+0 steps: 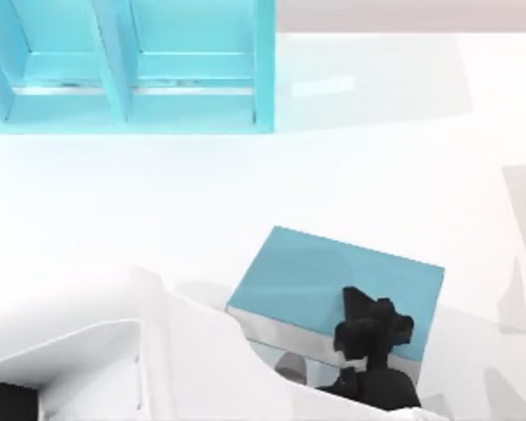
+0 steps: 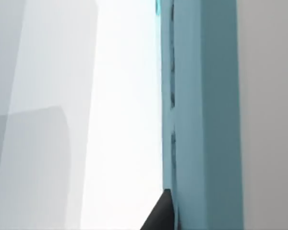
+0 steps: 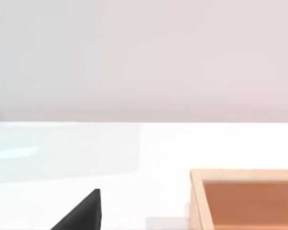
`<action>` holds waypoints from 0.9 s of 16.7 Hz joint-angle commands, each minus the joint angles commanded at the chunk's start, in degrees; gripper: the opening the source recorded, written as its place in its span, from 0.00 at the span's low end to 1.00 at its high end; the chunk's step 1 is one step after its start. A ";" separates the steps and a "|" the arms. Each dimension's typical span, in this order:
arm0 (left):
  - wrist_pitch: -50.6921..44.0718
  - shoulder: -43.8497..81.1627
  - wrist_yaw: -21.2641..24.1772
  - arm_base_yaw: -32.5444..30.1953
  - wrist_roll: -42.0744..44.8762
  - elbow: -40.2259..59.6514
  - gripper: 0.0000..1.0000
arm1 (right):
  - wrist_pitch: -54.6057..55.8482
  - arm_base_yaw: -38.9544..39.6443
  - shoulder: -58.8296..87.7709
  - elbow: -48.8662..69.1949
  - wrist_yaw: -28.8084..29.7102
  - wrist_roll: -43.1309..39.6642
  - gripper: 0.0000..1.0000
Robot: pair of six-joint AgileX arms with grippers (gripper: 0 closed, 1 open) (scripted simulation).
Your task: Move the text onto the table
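since the text (image 1: pixel 320 276) is seen near the surface's (image 1: pixel 158 193) front edge, pinched at its near edge by a dark pincer (image 1: pixel 373 331), it should be lowered flat before release; whose pincer cannot be told.
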 joint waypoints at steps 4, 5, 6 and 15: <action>0.00 0.00 0.00 0.00 0.00 0.00 0.60 | 0.00 0.00 0.00 0.00 0.00 0.00 1.00; 0.00 0.00 0.00 0.00 0.00 0.00 0.68 | 0.00 0.00 0.00 0.00 0.00 0.00 1.00; 0.00 0.00 0.00 0.00 0.00 0.00 0.75 | 0.00 0.00 0.00 0.00 0.00 0.00 1.00; 0.00 0.00 0.00 0.00 0.00 0.00 1.00 | 0.00 0.00 0.00 0.00 0.00 0.00 1.00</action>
